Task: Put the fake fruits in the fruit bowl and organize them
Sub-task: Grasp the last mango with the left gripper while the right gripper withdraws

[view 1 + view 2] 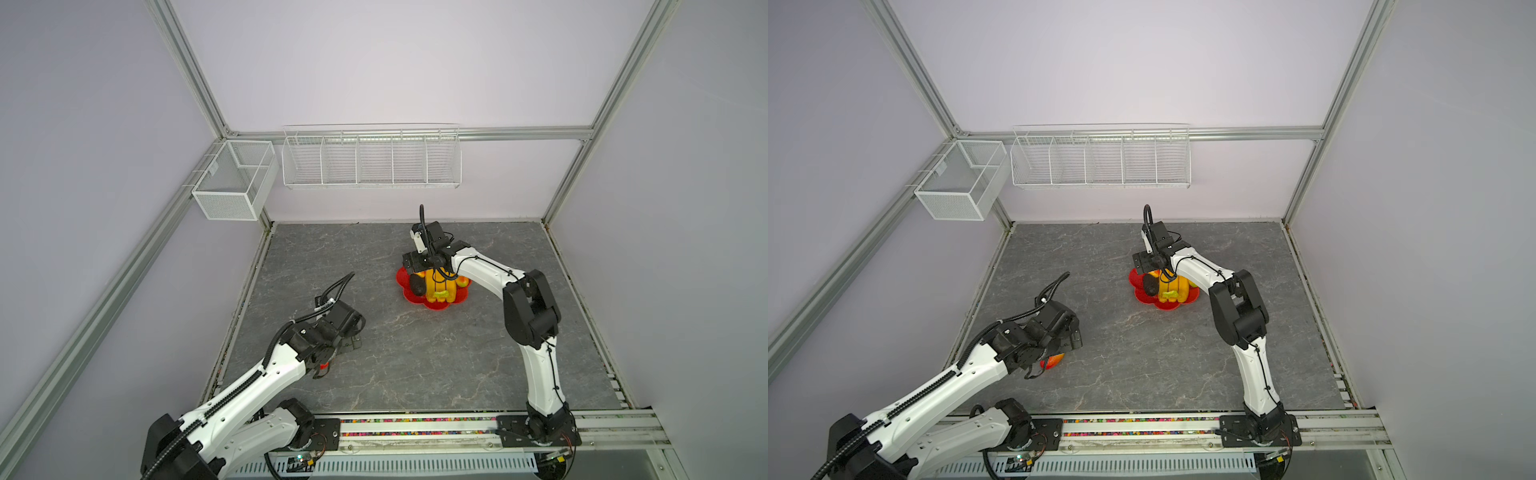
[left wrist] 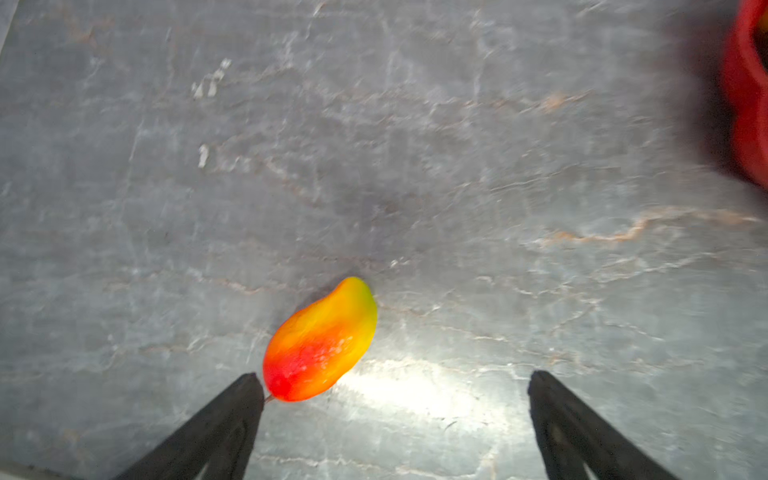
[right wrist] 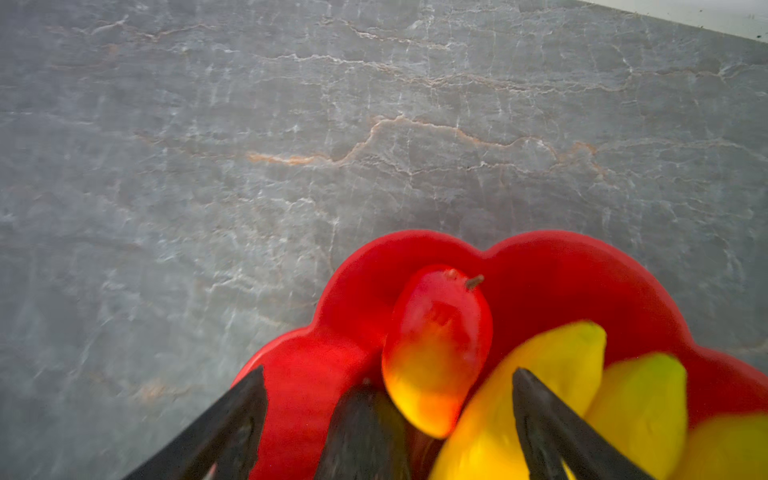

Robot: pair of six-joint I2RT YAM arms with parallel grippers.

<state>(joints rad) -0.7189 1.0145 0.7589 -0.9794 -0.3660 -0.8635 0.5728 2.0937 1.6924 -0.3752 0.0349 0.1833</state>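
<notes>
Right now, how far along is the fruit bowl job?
Done: the bananas, the avocado and at least one mango lie in the fruit bowl.
In hand: nothing. The right gripper hangs open over the bowl. The left gripper is open too.
Left: one loose mango lies on the table at the left gripper's fingertips, not yet picked up.

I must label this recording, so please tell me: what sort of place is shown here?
Most likely a laboratory robot cell. An aluminium frame with plain wall panels encloses it, the left arm and right arm stand on a rail, and a wire rack hangs on the wall.
</notes>
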